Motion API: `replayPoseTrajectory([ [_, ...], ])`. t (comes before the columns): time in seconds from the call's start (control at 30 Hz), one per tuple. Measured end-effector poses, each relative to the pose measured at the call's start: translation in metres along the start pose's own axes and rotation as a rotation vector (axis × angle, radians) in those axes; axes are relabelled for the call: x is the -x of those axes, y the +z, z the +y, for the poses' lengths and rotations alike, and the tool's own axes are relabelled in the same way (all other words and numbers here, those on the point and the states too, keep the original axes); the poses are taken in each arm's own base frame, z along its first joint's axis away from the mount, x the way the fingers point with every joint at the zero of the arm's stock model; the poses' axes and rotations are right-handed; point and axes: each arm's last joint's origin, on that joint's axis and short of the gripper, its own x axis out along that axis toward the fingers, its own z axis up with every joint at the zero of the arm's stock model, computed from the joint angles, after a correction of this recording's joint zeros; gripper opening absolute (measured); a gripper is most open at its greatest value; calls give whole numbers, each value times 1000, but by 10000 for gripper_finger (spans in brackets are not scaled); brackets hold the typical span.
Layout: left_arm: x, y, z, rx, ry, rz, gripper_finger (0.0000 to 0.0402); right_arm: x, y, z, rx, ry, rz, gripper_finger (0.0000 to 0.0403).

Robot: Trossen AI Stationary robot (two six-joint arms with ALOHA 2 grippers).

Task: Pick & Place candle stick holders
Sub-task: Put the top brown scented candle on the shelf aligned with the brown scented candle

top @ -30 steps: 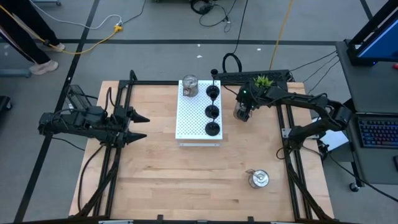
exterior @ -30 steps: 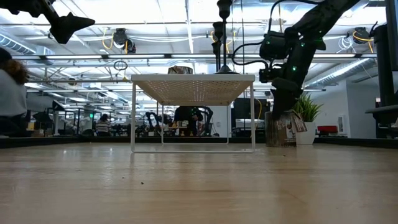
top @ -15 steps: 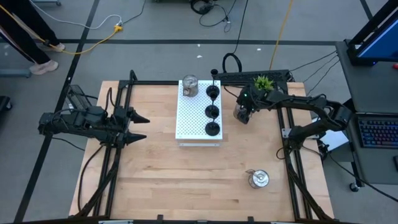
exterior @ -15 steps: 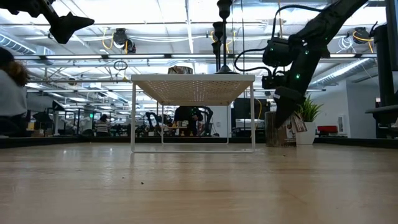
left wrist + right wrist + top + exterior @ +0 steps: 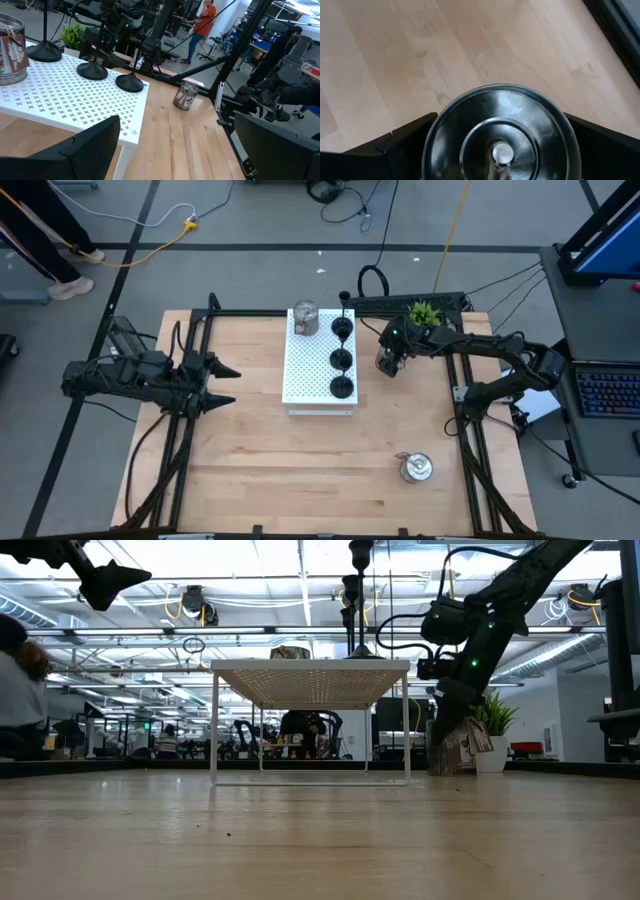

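Observation:
A white perforated stand carries one silver canister and three black candle stick holders, each on its round base. To the stand's right, a silver canister stands on the table. My right gripper slants down over it, open, a finger on each side. Another silver canister stands on the table at the near right. My left gripper waits open, raised, left of the stand. My right gripper's fingers stand on either side of the silver canister's rim, coming from above on a slant. I cannot tell whether they touch it. The canister stands upright on the table.
A small green potted plant stands at the far edge, just behind my right gripper. Black frame rails run along both table sides. Bare wood lies near the stand's front. People show in the room beyond the table.
My right gripper has tipped from pointing nearly straight down to a slight slant while staying over the silver canister. The canister has kept its place on the table.

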Motion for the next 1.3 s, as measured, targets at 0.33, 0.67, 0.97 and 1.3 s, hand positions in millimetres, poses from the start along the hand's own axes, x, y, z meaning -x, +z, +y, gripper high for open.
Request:
replayPoseTrajectory([
  [0.33, 0, 0, 0, 0, 1, 1, 399, 0, 2, -1, 7, -18, -23, 400],
  [0.67, 0, 0, 0, -9, 0, 1, 399, -1, -1, -1, -1, -26, -10, 396],
  [0.97, 0, 0, 0, -9, 1, 1, 399, -5, -10, 0, -33, -39, 21, 395],
  [1.3, 0, 0, 0, -8, 0, 1, 399, -6, -8, 0, -50, -41, -5, 395],
])
